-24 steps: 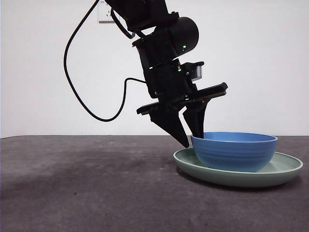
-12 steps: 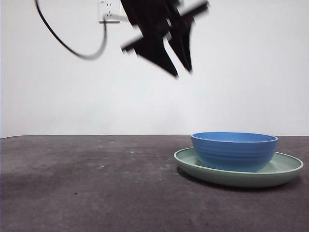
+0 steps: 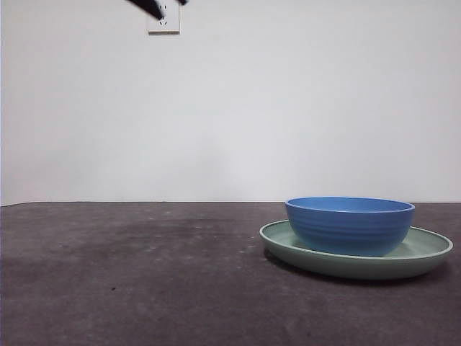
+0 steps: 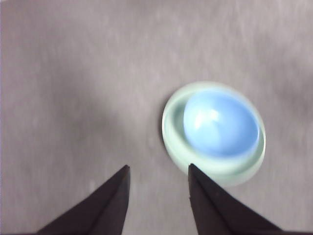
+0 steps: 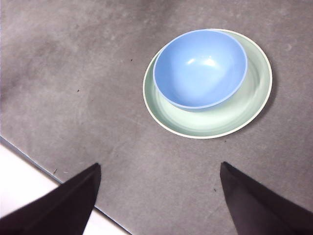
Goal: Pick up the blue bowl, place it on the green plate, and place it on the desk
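Desk (image 3: 144, 274) | blue bowl (image 3: 350, 225) on green plate (image 3: 425, 254) | left hand (image 4: 159, 183) spread, high above | right hand (image 5: 159, 188) spread, empty

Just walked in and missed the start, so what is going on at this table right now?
Nothing is being held at the moment. The blue bowl sits inside the green plate, off-centre toward one rim, and the plate rests on the desk. The left gripper hangs high above the desk with its jaws open and empty, looking down on the pair. The right gripper is also up high, open and empty. In the front view only a dark tip shows at the top edge.
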You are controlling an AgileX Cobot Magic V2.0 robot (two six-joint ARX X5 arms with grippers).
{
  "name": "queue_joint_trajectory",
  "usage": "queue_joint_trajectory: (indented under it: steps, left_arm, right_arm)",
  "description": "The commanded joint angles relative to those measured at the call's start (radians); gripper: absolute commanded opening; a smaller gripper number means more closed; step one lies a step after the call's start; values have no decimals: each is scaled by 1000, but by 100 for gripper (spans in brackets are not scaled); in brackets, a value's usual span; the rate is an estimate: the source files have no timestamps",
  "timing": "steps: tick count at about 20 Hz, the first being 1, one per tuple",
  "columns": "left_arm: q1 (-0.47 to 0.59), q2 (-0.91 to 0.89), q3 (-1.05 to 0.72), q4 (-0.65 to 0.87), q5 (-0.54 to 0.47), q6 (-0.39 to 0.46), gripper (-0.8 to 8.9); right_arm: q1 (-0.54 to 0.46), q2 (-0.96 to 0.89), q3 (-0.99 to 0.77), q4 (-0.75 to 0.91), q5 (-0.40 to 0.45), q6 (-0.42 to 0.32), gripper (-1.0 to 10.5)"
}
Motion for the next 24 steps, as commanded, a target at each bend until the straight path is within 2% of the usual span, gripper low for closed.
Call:
queue_joint_trajectory:
  steps: [1, 6, 9, 11, 21, 24]
  left_arm:
    - [-3, -108, -121, 41, 53, 25, 195]
    - [-4, -327, -418, 118, 180, 27, 194]
    - [-4, -404, -512, 116, 317, 24, 193]
    - [-4, -425, -526, 116, 371, 24, 191]
    - [-4, -428, -526, 116, 371, 24, 191]
    - [-4, -428, -526, 116, 371, 24, 191]
  right_arm:
    - [3, 7, 16, 9, 4, 11, 390]
    - [3, 7, 16, 8, 4, 13, 390]
    - [3, 7, 16, 8, 3, 18, 390]
    - [3, 7, 16, 8, 3, 19, 390]
    - [3, 7, 16, 1, 5, 49, 390]
    - [3, 9, 16, 2, 71, 98, 389]
